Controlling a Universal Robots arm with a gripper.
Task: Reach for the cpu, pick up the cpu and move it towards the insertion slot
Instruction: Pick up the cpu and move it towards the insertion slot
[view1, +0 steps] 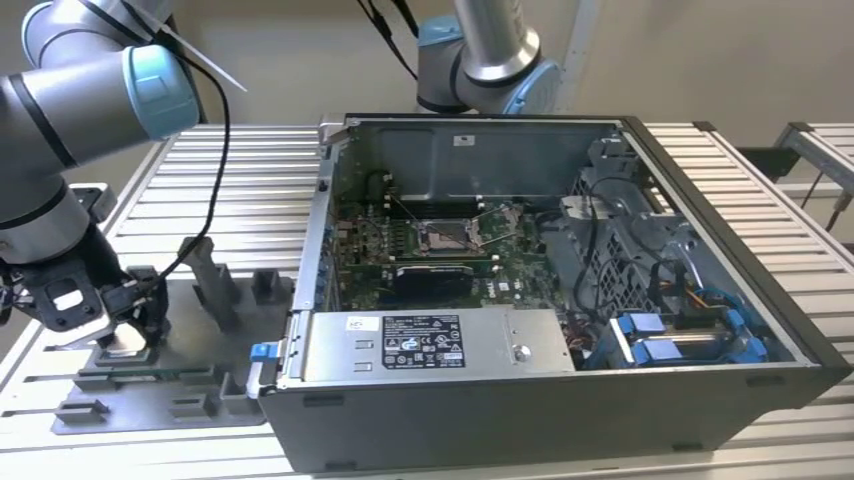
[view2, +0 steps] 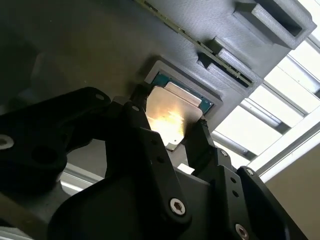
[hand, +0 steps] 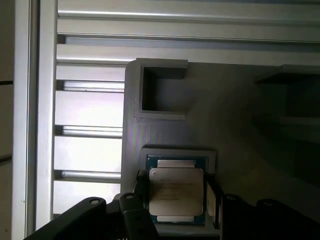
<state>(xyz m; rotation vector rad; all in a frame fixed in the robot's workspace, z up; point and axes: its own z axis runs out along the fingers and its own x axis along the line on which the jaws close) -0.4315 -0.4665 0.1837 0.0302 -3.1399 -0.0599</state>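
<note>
Exterior view: slatted metal bench (view1: 240, 180) under your grey fixture (view1: 160, 400); both wrist views: jaws straddle cpu (hand: 176, 192), grip unclear.

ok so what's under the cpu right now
The cpu lies in a square pocket of the grey fixture plate, whose raised rim frames it. The pocket floor is covered by the chip, so what it rests on cannot be seen.

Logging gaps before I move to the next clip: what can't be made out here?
- cpu: the gripper hides most of it in the exterior view and covers its near part in the second wrist view, where glare washes out its face.
- slot: too small in the exterior view to tell its lever's position.
- fixture: cut off by the frame edge in both wrist views.
</note>
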